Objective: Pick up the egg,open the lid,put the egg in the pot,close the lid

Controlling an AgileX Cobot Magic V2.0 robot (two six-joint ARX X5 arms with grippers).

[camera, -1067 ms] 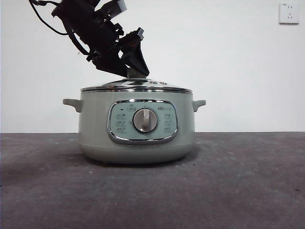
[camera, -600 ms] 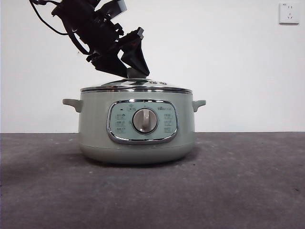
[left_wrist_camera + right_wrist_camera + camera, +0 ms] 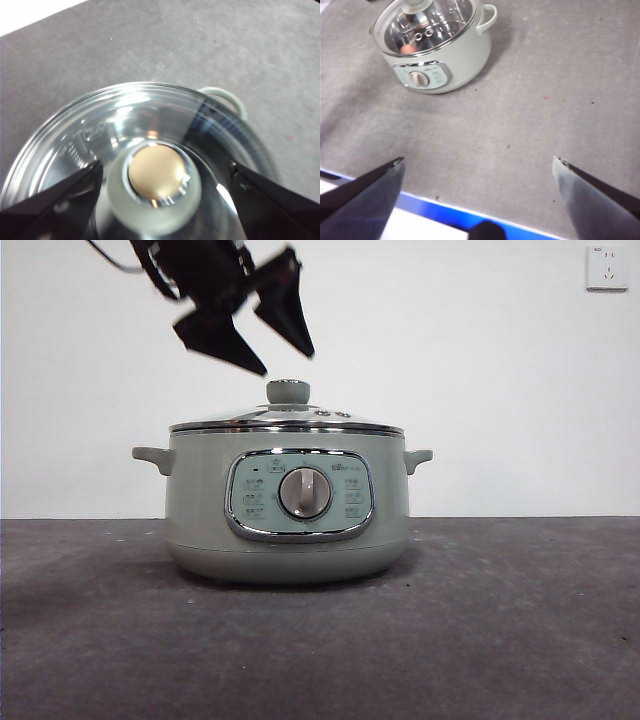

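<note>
Capping the pot (image 3: pixel 288 530): lid (image 3: pixel 286 423), knob-up.

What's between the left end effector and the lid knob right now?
Nothing. In the front view, the left end effector hangs open above the knob of the lid with bare wall showing between. The egg lies inside the pot.

The pot (image 3: pixel 288 505) is showing sage green with a chrome-framed panel; the egg (image 3: pixel 408 48) is glowing brown-orange; the table (image 3: pixel 500 620) is looking speckled dark grey.
</note>
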